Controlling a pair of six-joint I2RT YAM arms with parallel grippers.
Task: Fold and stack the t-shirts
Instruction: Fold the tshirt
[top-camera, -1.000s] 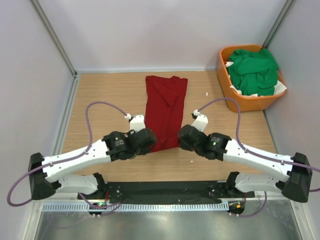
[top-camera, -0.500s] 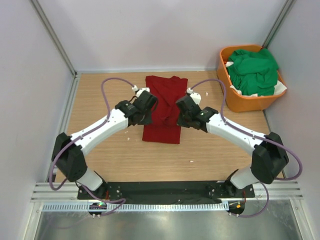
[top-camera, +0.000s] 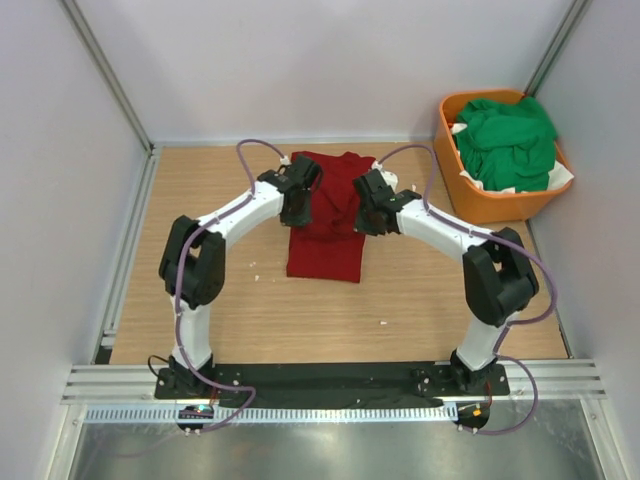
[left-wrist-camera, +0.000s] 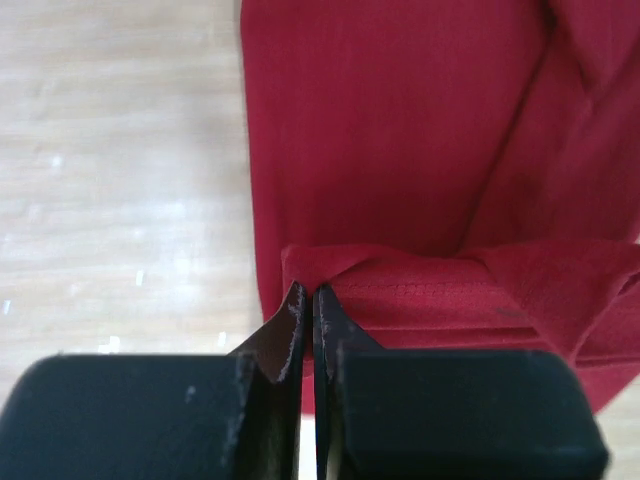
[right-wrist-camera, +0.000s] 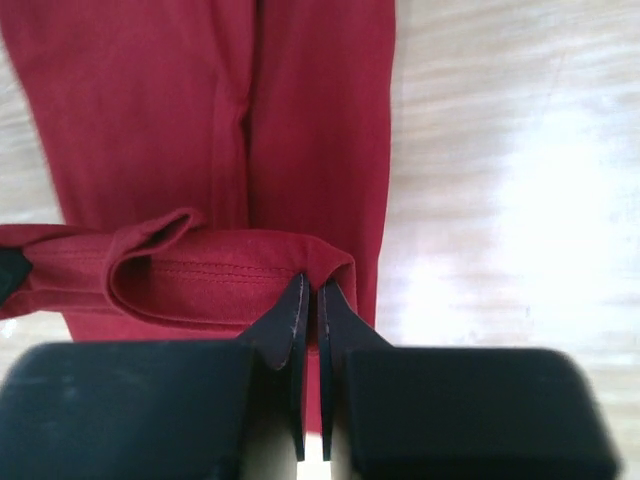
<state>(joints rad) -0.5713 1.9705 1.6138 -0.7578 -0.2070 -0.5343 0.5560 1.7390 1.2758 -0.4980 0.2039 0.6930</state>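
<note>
A dark red t-shirt (top-camera: 325, 255) lies lengthwise on the wooden table, its near part doubled over itself. My left gripper (top-camera: 300, 200) is shut on the left corner of its stitched hem (left-wrist-camera: 420, 295), held above the lower layer (left-wrist-camera: 400, 150). My right gripper (top-camera: 366, 210) is shut on the right corner of that hem (right-wrist-camera: 230, 275), over the shirt (right-wrist-camera: 200, 120). In the wrist views the left gripper (left-wrist-camera: 308, 290) and right gripper (right-wrist-camera: 311, 280) each pinch a fold of red cloth. More t-shirts (top-camera: 505, 140), bright green, are piled in the basket.
An orange plastic basket (top-camera: 500, 207) stands at the far right corner beside the right wall. Walls close off the left, far and right sides. Bare wood (top-camera: 210, 190) shows left of the shirt and in front (top-camera: 330, 320) of it.
Both grippers have carried the red hem from the near side toward the far end, doubling the shirt over itself. The arms now stretch far out.
</note>
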